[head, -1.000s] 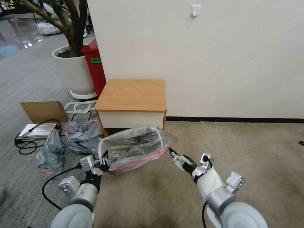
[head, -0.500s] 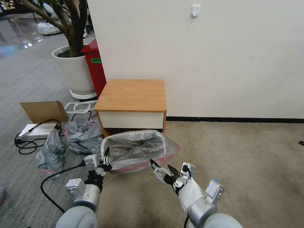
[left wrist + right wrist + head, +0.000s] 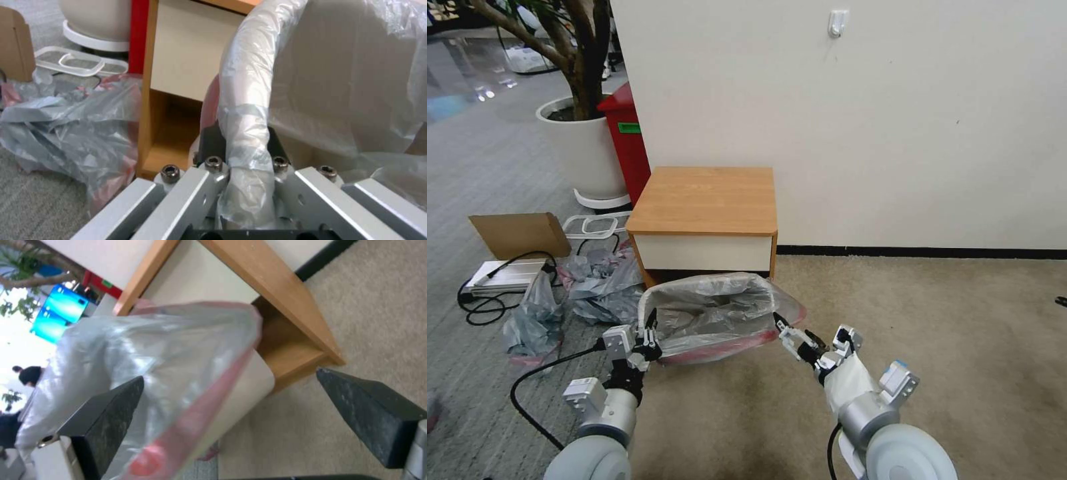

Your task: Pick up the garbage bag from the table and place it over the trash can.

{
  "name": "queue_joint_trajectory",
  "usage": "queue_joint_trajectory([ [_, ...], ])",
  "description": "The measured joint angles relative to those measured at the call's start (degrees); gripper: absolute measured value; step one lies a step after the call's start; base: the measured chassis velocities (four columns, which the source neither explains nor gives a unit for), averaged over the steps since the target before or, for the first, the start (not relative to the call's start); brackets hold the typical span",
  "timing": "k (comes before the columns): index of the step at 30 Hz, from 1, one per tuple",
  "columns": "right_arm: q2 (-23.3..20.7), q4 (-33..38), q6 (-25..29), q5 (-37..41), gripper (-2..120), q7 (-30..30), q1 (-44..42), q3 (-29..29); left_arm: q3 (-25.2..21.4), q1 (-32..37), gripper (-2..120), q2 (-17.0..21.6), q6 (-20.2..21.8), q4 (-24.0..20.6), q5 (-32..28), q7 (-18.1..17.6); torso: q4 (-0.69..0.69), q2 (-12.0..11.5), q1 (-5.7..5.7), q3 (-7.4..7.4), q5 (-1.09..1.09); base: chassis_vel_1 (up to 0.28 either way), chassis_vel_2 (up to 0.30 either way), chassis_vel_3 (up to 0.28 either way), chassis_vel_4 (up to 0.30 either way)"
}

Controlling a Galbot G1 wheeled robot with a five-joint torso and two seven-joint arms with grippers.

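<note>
The garbage bag, translucent grey with a pink-red band, is draped over the cream trash can held up off the carpet in front of the wooden table. My left gripper is at the can's near left corner. In the left wrist view its fingers are shut on the rolled rim wrapped in bag plastic. My right gripper stands open at the bag's right corner. That pink-banded corner lies between its spread fingers, untouched.
A heap of grey bags lies left of the can, with a cardboard piece, cables and a clear lid beyond. A red bin and a white plant pot stand behind. Open carpet lies to the right.
My right gripper swung toward me and left, then came back out to the bag's right corner. The bag's rim has dropped lower over the can. The left gripper has barely moved.
</note>
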Motion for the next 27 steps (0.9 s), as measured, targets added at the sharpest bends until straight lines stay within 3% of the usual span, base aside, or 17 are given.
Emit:
queue_joint_trajectory([
  [18, 8.5, -3.3, 2.4, 6.9, 95, -0.5, 1.4, 0.4, -0.4, -0.2, 4, -0.7, 0.2, -0.4, -2.1, -0.3, -0.01, 0.0, 0.0, 0.0, 0.0, 0.0, 0.0, 0.0, 0.0],
  [27, 8.8, -4.6, 6.0, 6.7, 60, -3.0, 0.5, 0.5, -0.5, -0.2, 4, -1.3, 0.2, 0.0, -2.3, -0.4, 0.0, 0.0, 0.0, 0.0, 0.0, 0.0, 0.0, 0.0, 0.0],
])
